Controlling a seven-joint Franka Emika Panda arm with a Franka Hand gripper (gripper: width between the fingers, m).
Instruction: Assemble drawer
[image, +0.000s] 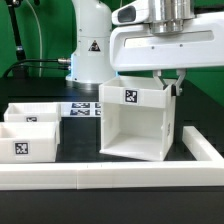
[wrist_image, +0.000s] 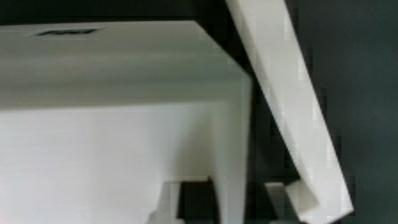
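The drawer housing (image: 135, 125), a tall white open-fronted box with a tag on its top edge, hangs from my gripper above the black table in the middle of the exterior view. My gripper (image: 173, 84) holds the housing's upper corner at the exterior view's right, its fingers on either side of the side wall. In the wrist view the housing's thin white wall (wrist_image: 231, 150) runs between my dark fingers (wrist_image: 192, 205), and the gripper (wrist_image: 233, 205) is shut on it. Two small white trays (image: 32, 112) (image: 28, 140) lie at the exterior view's left, apart from the housing.
The long low white wall strip (image: 110, 178) runs along the front and up the exterior view's right side. The marker board (image: 82, 108) lies behind the trays. The robot's base (image: 90, 50) stands at the back.
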